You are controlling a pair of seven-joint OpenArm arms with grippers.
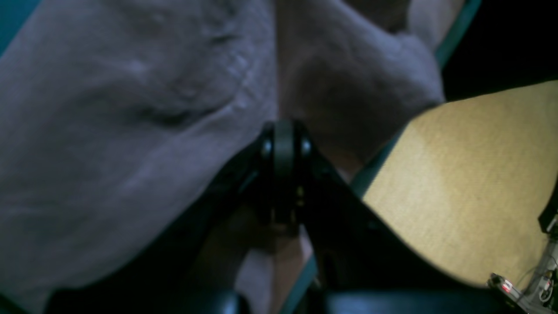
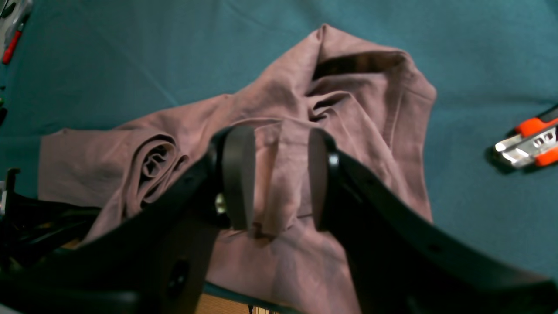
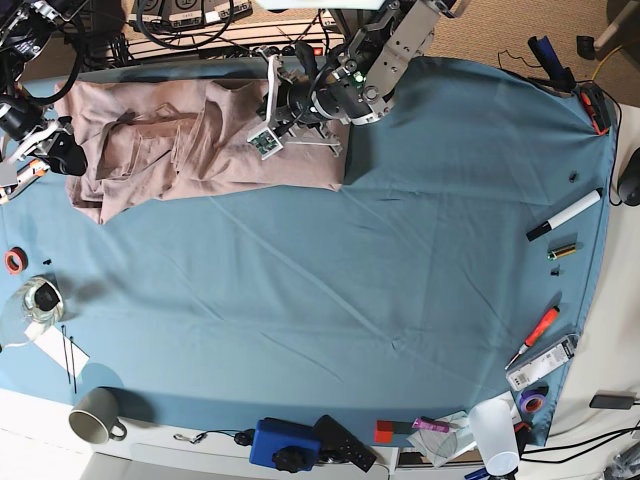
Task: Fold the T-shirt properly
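The pink-beige T-shirt [image 3: 180, 140] lies crumpled along the far left edge of the table. Its wrinkled cloth [image 1: 109, 109] fills most of the left wrist view. My left gripper [image 1: 283, 135] is shut, with a ridge of shirt fabric running up from its tips. In the base view my left gripper [image 3: 285, 105] sits over the shirt's right part. My right gripper [image 2: 279, 174] is open at the shirt's left end [image 3: 62, 155]. Its pads [image 2: 237, 174] hang well above the T-shirt [image 2: 370, 113] without pinching it.
The teal table cloth [image 3: 350, 300] covers the table. An orange-and-silver tool [image 2: 529, 139] lies close to the shirt. A marker [image 3: 565, 215], a mug [image 3: 95, 420] and a blue box [image 3: 285, 445] sit near the edges. Tan floor [image 1: 457, 174] shows past the table edge.
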